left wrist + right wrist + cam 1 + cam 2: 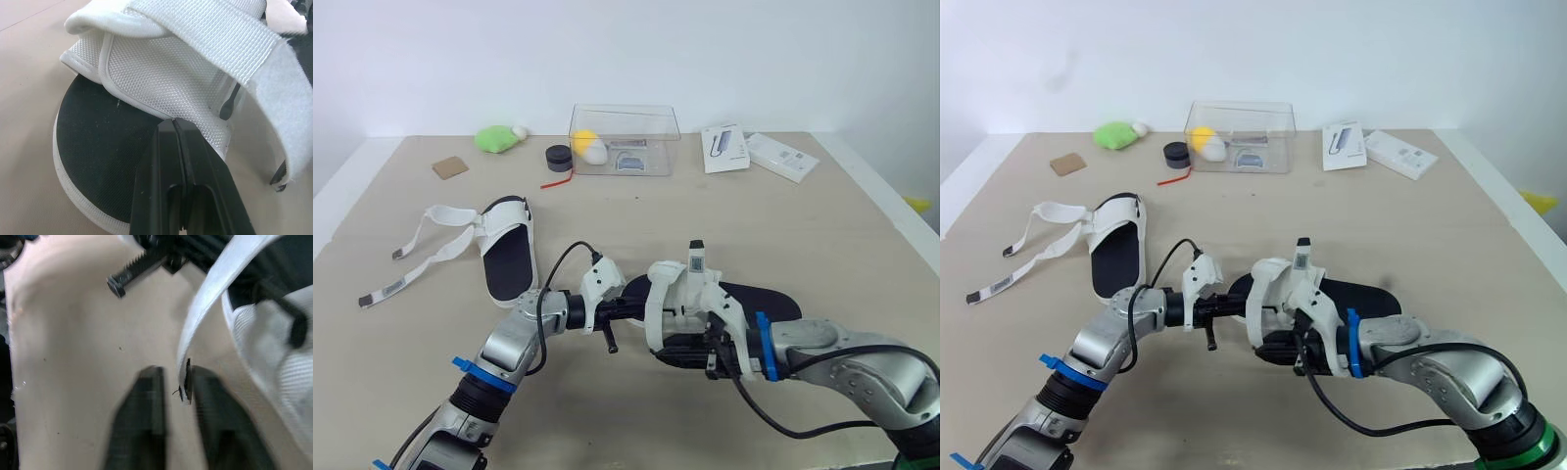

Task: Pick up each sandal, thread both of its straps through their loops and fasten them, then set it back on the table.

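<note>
Closest to the robot, both arms meet over one sandal (759, 297), which lies black sole down in the near middle of the table (705, 215). The left gripper (173, 125) has its fingers pressed together. The tips are right up against the sandal's white mesh upper, and I can't see anything pinched between them. The right gripper (176, 374) has its fingers apart. The end of a white strap (205, 308) hangs in the gap, and I honestly can't tell if it touches either finger. Further back on the left sits the second sandal (507, 257), its two straps (421, 257) undone and splayed out to the left. Along the far side, left to right, are a cardboard scrap (450, 167), a green fuzzy thing (496, 139), a small black round pot (559, 157), a clear plastic box (656, 122), a white package (725, 147) and a white carton (781, 157).
</note>
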You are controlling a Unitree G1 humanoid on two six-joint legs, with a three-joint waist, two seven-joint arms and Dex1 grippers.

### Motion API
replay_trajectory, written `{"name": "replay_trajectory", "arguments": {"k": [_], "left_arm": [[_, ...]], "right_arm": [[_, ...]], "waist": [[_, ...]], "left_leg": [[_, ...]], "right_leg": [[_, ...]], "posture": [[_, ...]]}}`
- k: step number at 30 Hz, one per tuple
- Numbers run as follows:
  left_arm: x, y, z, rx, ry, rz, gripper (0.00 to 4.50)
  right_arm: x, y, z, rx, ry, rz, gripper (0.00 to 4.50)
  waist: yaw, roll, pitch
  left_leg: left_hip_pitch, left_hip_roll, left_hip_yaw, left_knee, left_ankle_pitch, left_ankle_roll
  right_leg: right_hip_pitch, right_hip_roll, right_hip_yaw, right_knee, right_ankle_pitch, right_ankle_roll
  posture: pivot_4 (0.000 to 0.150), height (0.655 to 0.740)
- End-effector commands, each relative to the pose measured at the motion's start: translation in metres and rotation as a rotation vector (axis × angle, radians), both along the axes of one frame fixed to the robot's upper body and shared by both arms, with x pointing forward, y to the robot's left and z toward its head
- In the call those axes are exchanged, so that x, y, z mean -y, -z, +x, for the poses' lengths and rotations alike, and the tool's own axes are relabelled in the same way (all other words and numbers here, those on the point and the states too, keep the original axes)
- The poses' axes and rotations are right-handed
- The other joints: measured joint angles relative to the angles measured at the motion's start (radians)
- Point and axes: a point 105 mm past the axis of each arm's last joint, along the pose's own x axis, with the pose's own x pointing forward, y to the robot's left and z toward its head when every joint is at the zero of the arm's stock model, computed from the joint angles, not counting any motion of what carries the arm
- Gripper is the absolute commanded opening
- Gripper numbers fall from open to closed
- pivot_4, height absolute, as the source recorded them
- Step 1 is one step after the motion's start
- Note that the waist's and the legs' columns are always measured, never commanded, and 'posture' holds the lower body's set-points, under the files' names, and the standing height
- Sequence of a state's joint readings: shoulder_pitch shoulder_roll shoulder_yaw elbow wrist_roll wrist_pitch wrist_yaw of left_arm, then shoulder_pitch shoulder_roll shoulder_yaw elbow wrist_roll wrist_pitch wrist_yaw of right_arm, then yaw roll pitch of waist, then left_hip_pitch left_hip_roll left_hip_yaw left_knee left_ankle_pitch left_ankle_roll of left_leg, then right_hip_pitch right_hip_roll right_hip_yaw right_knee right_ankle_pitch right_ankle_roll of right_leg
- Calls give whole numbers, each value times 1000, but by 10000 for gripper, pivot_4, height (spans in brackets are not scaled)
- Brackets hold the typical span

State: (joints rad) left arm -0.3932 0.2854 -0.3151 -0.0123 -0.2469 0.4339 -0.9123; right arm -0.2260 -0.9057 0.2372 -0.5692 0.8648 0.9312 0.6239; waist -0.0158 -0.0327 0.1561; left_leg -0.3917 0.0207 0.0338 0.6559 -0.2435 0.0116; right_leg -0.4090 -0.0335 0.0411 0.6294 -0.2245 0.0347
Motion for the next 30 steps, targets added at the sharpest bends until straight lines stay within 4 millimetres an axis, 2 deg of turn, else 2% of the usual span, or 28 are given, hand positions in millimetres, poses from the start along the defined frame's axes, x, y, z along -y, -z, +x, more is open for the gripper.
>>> {"name": "replay_trajectory", "arguments": {"k": [1,5,9,12,14,17,22,30], "left_arm": [[-7,29,-3,-95,-31,73,0],[-7,29,-3,-95,-33,72,0],[-7,29,-3,-95,-33,72,0],[-6,29,-3,-95,-30,71,0],[-5,30,-3,-95,-29,70,0],[-4,30,-4,-96,-27,69,0],[-4,31,-4,-97,-32,65,0],[-4,32,-5,-97,-38,63,0]], "right_arm": [[-4,-9,4,58,-15,-18,1091],[-4,-21,8,72,-11,10,1091],[-6,-55,20,36,15,147,1091],[-2,-88,39,-13,61,240,1091],[0,-97,46,-53,88,242,1091],[8,-92,55,-139,155,174,1091],[16,-82,60,-311,203,132,1091],[18,-74,55,-364,199,96,1091]], "waist": [[-1,0,0],[-2,0,0],[-2,0,0],[-3,-1,0],[-1,-1,0],[0,-1,0],[0,-1,0],[0,-1,0]], "left_leg": [[0,0,0,0,0,0],[1,0,0,0,0,0],[1,0,0,1,0,0],[1,0,0,1,0,0],[1,0,1,1,0,0],[-1,0,-1,1,0,1],[-2,-1,-1,0,-1,2],[-2,-1,-1,0,-1,2]], "right_leg": [[0,0,0,0,0,0],[0,0,0,0,1,0],[0,0,1,0,2,0],[1,1,1,0,2,0],[0,0,1,0,3,0],[0,0,0,0,1,-1],[0,-2,1,0,4,-3],[0,-2,0,0,2,2]], "posture": [[1500,7400],[1500,7400],[1500,7400],[1500,7400],[1500,7400],[1500,7400],[1500,7400],[1500,7400]]}}
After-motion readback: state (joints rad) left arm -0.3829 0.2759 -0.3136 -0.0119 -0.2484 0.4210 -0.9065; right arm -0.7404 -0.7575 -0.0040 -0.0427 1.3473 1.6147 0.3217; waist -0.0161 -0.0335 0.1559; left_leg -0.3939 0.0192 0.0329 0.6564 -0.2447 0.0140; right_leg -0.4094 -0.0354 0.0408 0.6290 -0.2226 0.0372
